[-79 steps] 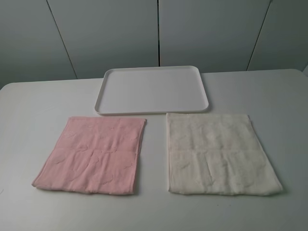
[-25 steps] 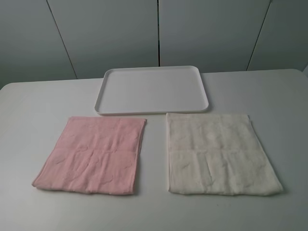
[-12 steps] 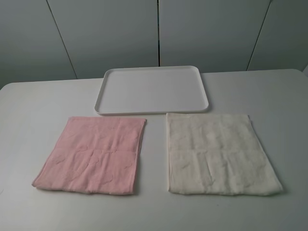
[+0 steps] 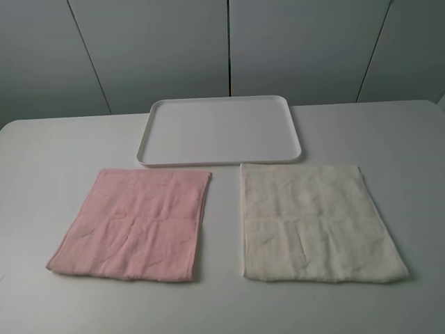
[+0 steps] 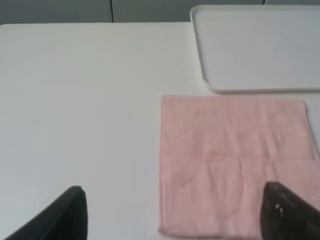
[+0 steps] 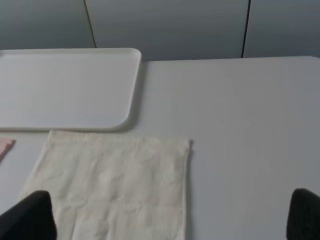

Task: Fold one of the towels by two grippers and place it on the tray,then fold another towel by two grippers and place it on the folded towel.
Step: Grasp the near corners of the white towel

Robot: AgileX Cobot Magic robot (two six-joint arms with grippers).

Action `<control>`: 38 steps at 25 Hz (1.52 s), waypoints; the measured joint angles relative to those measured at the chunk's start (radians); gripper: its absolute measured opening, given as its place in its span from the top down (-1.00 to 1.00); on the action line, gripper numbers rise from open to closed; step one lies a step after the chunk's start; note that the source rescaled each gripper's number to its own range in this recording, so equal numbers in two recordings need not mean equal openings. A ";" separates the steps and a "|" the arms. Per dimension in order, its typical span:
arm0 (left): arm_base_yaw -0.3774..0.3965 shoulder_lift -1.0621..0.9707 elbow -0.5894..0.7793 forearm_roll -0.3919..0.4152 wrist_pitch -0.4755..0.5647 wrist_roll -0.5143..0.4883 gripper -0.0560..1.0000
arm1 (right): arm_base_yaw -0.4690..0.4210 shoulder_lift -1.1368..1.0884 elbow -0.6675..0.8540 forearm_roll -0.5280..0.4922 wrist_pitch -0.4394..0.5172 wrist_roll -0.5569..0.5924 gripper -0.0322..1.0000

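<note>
We have not yet begun the first fold: the cream towel lies flat toward the surface's near right edge, the pink towel beside it and the tray behind both, so the left gripper, spread and empty like the right gripper, should next reach for the pink towel.

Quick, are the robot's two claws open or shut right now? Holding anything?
Left gripper: open, holding nothing.
Right gripper: open, holding nothing.
</note>
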 joint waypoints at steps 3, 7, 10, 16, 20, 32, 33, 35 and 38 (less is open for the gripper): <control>0.000 0.115 -0.025 -0.011 -0.029 0.049 -0.82 | 0.000 0.105 -0.041 0.000 -0.035 -0.024 -1.00; 0.000 0.315 -0.063 -0.099 -0.094 0.178 -0.82 | 0.000 0.271 -0.092 0.053 -0.128 -0.076 -1.00; 0.000 0.478 -0.105 -0.192 -0.134 0.304 -0.82 | 0.000 0.407 -0.130 0.118 -0.164 -0.142 -1.00; 0.000 0.812 -0.242 -0.332 -0.177 0.517 -0.82 | 0.000 0.684 -0.184 0.228 -0.250 -0.336 -1.00; -0.033 0.997 -0.350 -0.390 -0.168 0.596 -0.82 | 0.014 0.876 -0.214 0.235 -0.260 -0.439 -1.00; -0.540 1.378 -0.500 -0.248 -0.268 0.648 -0.82 | 0.100 1.034 -0.232 0.206 -0.345 -0.541 -1.00; -0.576 1.408 -0.515 -0.240 -0.274 0.644 -0.82 | 0.100 1.034 -0.232 0.203 -0.333 -0.541 -1.00; -0.661 1.477 -0.559 -0.215 -0.279 0.623 -0.82 | 0.100 1.034 -0.232 0.193 -0.304 -0.541 -1.00; -0.779 1.566 -0.610 -0.150 -0.279 0.603 -0.82 | 0.100 1.034 -0.232 0.164 -0.254 -0.541 -1.00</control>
